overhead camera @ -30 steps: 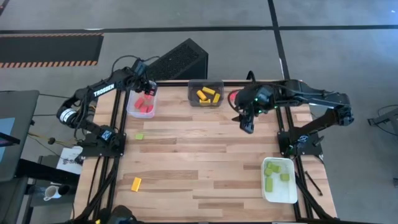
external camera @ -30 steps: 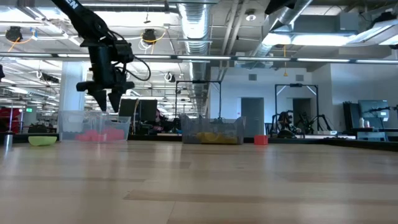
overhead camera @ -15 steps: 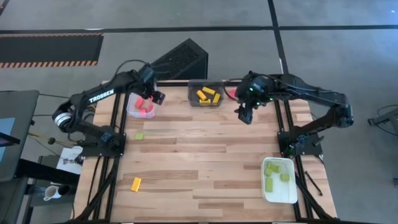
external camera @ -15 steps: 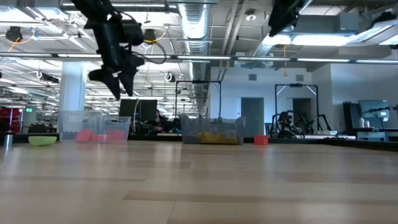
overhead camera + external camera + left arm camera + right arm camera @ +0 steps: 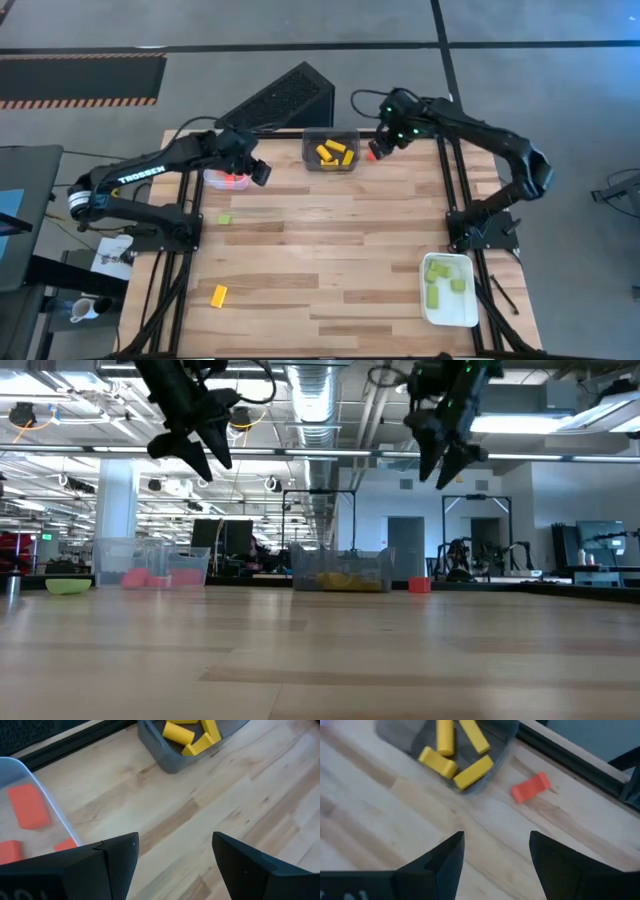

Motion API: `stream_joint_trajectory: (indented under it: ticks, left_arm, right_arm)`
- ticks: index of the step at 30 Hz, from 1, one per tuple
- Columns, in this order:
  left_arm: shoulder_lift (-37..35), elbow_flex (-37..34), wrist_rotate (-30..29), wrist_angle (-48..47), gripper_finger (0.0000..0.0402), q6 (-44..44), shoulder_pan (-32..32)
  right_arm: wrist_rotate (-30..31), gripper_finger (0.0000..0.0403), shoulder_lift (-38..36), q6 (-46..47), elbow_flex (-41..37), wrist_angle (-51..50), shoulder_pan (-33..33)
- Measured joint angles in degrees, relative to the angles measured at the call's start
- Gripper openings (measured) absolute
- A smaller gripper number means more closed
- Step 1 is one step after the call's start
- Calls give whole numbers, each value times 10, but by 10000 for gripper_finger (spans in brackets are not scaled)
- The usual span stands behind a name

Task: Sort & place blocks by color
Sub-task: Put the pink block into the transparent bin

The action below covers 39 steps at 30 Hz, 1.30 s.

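My left gripper point(image 5: 260, 175) is open and empty, up in the air just right of the clear tray point(image 5: 214, 182), which holds red blocks point(image 5: 29, 806). My right gripper point(image 5: 383, 143) is open and empty, up in the air near a loose red block point(image 5: 530, 787) that lies flat on the table at the far edge, right of the dark grey tray point(image 5: 330, 162). That tray holds several yellow blocks point(image 5: 332, 152). A green block point(image 5: 224, 218) and a yellow block point(image 5: 219, 294) lie flat on the table's left side.
A white tray point(image 5: 448, 312) with green blocks point(image 5: 438, 272) stands at the near right. A black slotted box point(image 5: 285, 95) lies beyond the far edge. The table's middle is bare wood point(image 5: 340, 250).
My left gripper has gone from over the clear tray toward the table's right and near edges, and has risen. My right gripper has gone toward the far edge, to the loose red block beside the dark grey tray.
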Motion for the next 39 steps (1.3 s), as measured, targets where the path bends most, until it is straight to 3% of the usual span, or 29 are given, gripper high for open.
stream_joint_trajectory:
  ticks: [17, 29, 39]
  left_arm:
    - [-18, 0, -39, -12, 233, -55, -81]
    - [-18, 0, -50, -23, 233, -63, -92]
    - [-18, 0, -50, -44, 233, -72, -92]
  right_arm:
    - [-6, 244, 211, 171, 1, 115, -119]
    - [-5, 244, 256, 254, 1, 153, -136]
    - [-5, 244, 267, 259, 1, 153, -156]
